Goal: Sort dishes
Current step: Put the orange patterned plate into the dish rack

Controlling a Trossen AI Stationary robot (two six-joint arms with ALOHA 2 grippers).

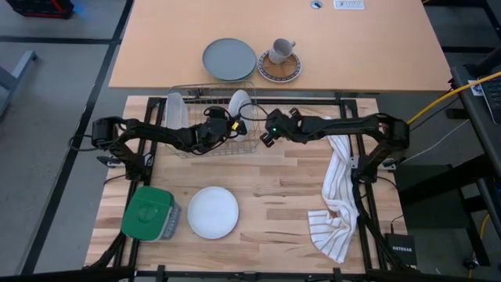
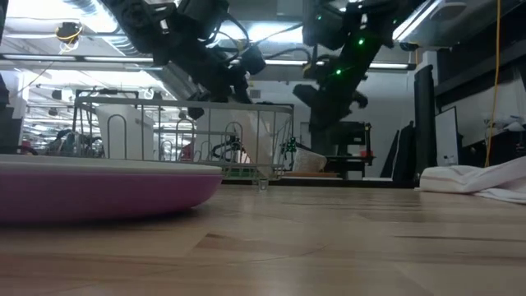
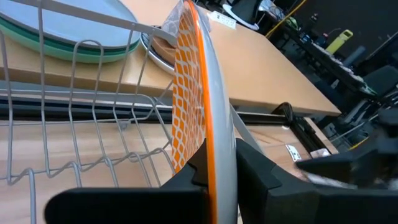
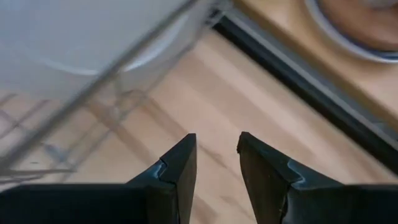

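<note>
The orange-red plate with a fine white pattern (image 3: 186, 93) stands on edge in the wire dish rack (image 1: 200, 141), at its far right end (image 1: 239, 100). My left gripper (image 1: 225, 123) is shut on it. A whitish plastic tub stands in the rack's left end. Another plate (image 1: 213, 211) lies flat on the near table. It is pale from above and purple at its side in the low view (image 2: 99, 193). My right gripper (image 1: 267, 136) is open and empty, just right of the rack. My left gripper pinches the orange-red plate's rim (image 3: 210, 163) between its two fingers, one on the patterned face and one on the pale back. The fingers come from the table's left, slanting down. The plate stands upright on edge. I cannot tell whether its lower edge rests in the rack.
A grey-blue plate (image 1: 229, 59) and a cup on a blue-rimmed plate (image 1: 280, 64) sit on the far table. A green-lidded container (image 1: 149, 213) stands near left. A striped towel (image 1: 337, 204) lies along the right side.
</note>
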